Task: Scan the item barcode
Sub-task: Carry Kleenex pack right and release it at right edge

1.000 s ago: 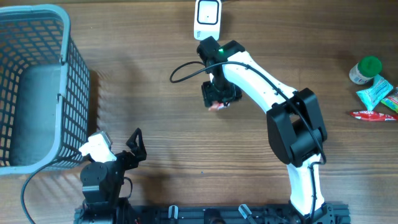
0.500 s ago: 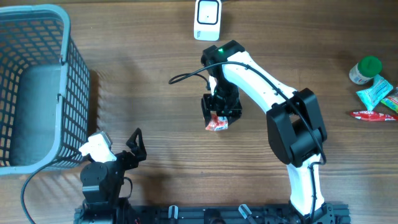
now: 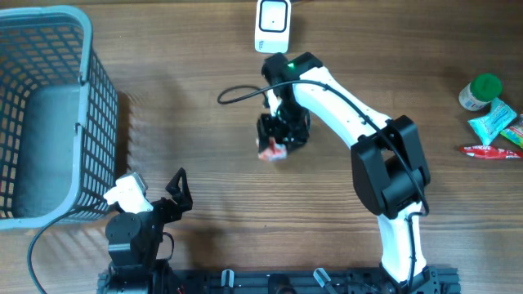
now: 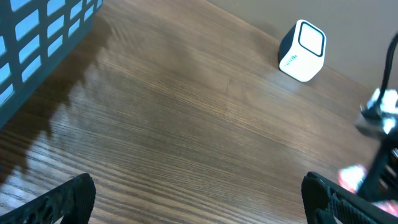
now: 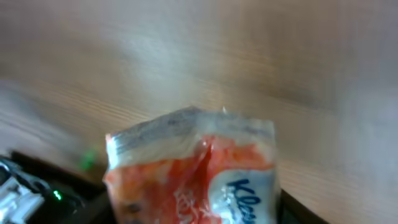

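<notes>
Fingers of the right gripper (image 3: pixel 276 140) are clamped on a red-and-white tissue packet (image 3: pixel 272 152), which juts out from the fingertips on the side facing the robot's base. In the right wrist view the packet fills the space between the two dark fingers, its crimped end uppermost and blue lettering on its white part, with blurred wood behind it. Beyond the gripper, on the side away from the base, stands the white barcode scanner (image 3: pixel 272 24), apart from both gripper and packet. The right arm (image 3: pixel 384 163) rises from the near table edge, folds at the elbow and slants its white forearm inward, wrist turned down over the table (image 3: pixel 204 245). Well apart, the left gripper (image 3: pixel 178 189) holds nothing, fingers spread wide, just beside the mesh basket (image 3: pixel 98 106).
</notes>
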`<state>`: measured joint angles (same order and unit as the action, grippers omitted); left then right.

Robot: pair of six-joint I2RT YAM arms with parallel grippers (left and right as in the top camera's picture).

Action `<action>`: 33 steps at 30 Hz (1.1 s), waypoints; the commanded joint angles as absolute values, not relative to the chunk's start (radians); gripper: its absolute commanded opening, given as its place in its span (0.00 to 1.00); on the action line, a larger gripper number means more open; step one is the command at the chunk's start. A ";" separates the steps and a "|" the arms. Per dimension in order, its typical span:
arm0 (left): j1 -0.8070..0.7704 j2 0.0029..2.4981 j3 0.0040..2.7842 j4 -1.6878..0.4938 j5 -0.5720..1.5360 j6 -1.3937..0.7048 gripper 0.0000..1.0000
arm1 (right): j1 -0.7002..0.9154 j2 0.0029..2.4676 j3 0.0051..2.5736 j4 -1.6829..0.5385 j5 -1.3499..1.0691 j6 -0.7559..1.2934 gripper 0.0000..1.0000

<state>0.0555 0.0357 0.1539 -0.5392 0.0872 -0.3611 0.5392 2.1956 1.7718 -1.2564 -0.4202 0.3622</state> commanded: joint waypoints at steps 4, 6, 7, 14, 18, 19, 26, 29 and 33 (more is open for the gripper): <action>0.063 0.033 0.148 -0.537 0.078 -0.352 1.00 | 0.482 2.206 1.889 -1.052 -0.570 0.374 0.57; 0.063 0.033 0.148 -0.537 0.078 -0.352 1.00 | 0.452 2.206 1.965 -0.951 -0.570 0.395 0.57; 0.063 0.033 0.148 -0.537 0.078 -0.352 1.00 | 0.446 2.206 1.978 -0.918 -0.567 0.396 0.56; 0.063 0.033 0.148 -0.537 0.078 -0.352 1.00 | 0.429 2.207 1.996 -0.523 -0.256 0.402 0.57; 0.063 0.033 0.148 -0.537 0.078 -0.352 1.00 | 0.430 2.217 1.995 -0.381 0.022 0.393 0.54; 0.063 0.033 0.148 -0.537 0.078 -0.352 1.00 | 0.430 2.224 1.995 -0.346 0.071 0.392 0.54; 0.063 0.033 0.148 -0.537 0.078 -0.352 1.00 | 0.429 2.396 1.994 -0.005 0.154 0.329 0.53; 0.063 0.033 0.148 -0.537 0.078 -0.352 1.00 | 0.429 2.473 1.994 0.113 0.155 0.315 0.53; 0.063 0.033 0.148 -0.537 0.078 -0.352 1.00 | 0.429 2.535 1.994 0.201 0.197 0.318 0.48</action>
